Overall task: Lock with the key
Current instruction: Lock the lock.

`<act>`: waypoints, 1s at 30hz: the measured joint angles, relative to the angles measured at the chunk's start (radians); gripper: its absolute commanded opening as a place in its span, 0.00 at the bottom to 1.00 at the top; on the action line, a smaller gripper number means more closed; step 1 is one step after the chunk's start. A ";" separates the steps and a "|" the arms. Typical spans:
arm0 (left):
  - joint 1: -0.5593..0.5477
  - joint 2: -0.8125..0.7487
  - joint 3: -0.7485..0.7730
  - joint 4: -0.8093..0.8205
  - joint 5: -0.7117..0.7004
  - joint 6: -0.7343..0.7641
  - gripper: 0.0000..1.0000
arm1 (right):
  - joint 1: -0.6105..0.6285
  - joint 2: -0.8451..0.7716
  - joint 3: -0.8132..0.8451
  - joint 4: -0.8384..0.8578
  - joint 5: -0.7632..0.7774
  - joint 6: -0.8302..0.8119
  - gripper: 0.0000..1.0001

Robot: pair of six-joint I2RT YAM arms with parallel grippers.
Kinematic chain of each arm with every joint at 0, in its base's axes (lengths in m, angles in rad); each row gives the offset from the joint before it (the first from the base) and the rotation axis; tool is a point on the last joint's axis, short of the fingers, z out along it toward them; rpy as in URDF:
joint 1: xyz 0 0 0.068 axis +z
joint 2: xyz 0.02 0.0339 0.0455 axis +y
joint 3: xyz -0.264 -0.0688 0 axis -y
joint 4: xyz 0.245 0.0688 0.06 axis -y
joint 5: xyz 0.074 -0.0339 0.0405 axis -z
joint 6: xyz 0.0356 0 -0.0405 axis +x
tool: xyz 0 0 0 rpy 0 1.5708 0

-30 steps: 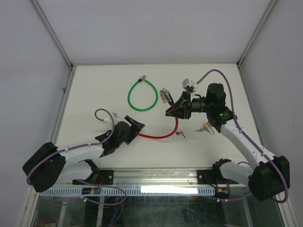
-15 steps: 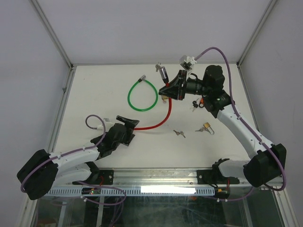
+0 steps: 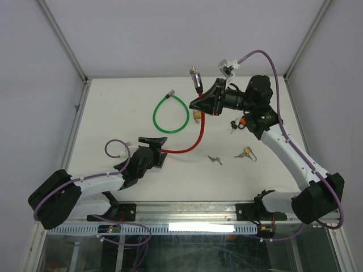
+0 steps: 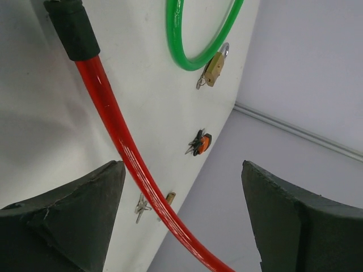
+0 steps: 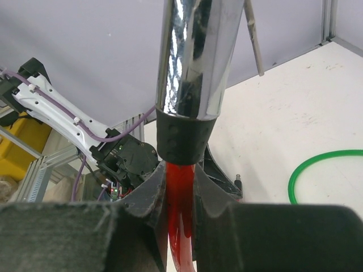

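Red cable end lifted past the green loop

In 1 second the right hand [image 3: 197,105] has carried the chrome lock end [image 3: 197,79] of the red cable [image 3: 194,140] from just right of the green loop [image 3: 171,114] to above and beyond it, drawing the cable's arc straighter. The left hand [image 3: 157,145] backed away from the loop, then edged nearer again.

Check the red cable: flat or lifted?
Lifted. The right gripper clamps the red cable below its metal end, holding that up; its black-capped end hangs in the air by the left gripper.
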 measured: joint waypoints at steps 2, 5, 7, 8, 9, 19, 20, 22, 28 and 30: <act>0.000 0.022 0.000 0.035 0.000 -0.008 0.85 | 0.000 -0.001 -0.013 0.014 0.005 0.015 0.00; -0.001 0.052 0.000 0.062 0.000 -0.025 0.84 | 0.000 -0.002 -0.030 0.025 0.014 0.033 0.00; -0.001 0.083 0.000 0.079 0.000 -0.042 0.82 | 0.000 -0.002 -0.037 0.031 0.017 0.045 0.00; -0.001 0.100 0.000 0.086 0.000 -0.048 0.79 | 0.000 -0.002 -0.039 0.033 0.019 0.051 0.00; -0.001 0.119 0.000 0.095 0.000 -0.055 0.77 | 0.000 -0.002 -0.039 0.034 0.019 0.056 0.00; 0.002 0.314 -0.007 0.293 -0.010 -0.090 0.51 | -0.001 -0.051 -0.071 0.049 0.023 0.069 0.00; 0.002 0.319 -0.011 0.309 -0.010 -0.090 0.48 | -0.002 -0.055 -0.076 0.051 0.023 0.070 0.00; 0.002 0.319 -0.016 0.335 -0.014 -0.084 0.44 | -0.004 -0.061 -0.090 0.054 0.023 0.070 0.00; 0.016 0.319 -0.018 0.383 -0.034 -0.051 0.44 | -0.024 -0.090 -0.149 0.071 0.024 0.073 0.00; 0.023 0.326 -0.019 0.402 -0.034 -0.042 0.40 | -0.030 -0.103 -0.167 0.073 0.024 0.074 0.00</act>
